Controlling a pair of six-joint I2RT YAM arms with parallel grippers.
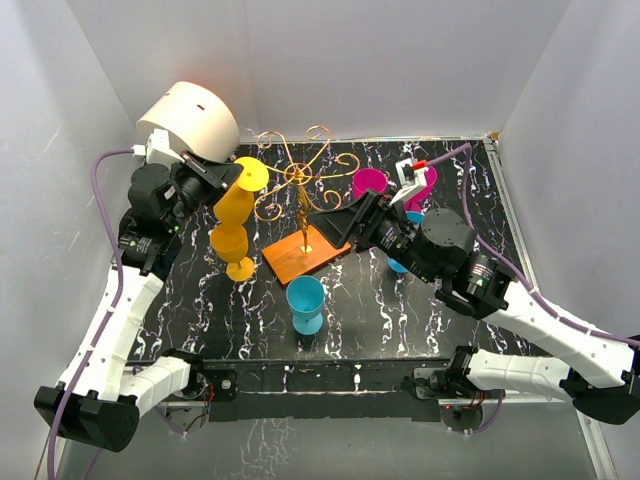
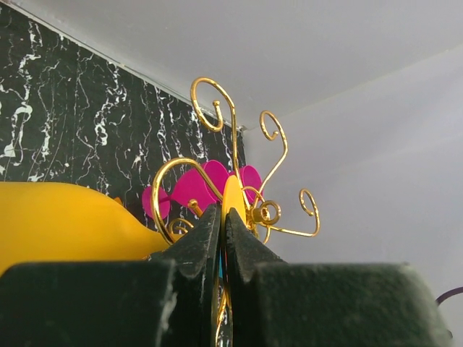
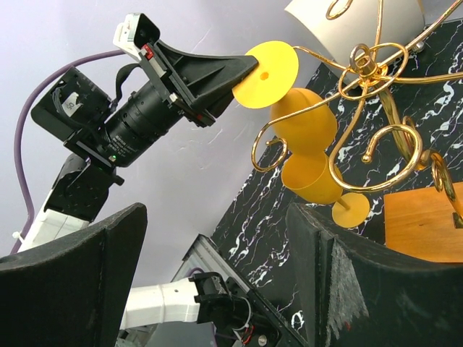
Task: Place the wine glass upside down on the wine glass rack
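Left gripper [image 2: 222, 210]: fingers pressed together on the thin rim of the wine glass's foot, pinching it edge-on.
Wine glass [image 3: 302, 124]: yellow and held off the table, its foot up at the left fingertips and its bowl hanging below them. It is just beside a curled arm of the rack; whether they touch is unclear.
Wine glass rack [image 1: 300, 175]: just beyond the left fingertips, gold scrolls fanning from a post on an orange-brown base. The base lies on the table, far below the right gripper.
Right gripper [image 3: 217, 238]: fingers spread wide, nothing between them.
Surface: black table [image 1: 400, 300] veined with white.
Room: plain white walls [image 1: 400, 70] on three sides.
Around: second yellow glass [image 1: 230, 245] upright right under the left gripper; blue glass [image 1: 305, 298] on the arm-base side of the right gripper; magenta glass [image 1: 369, 183] beyond the right gripper; cream dome [image 1: 190, 120] behind the left gripper.
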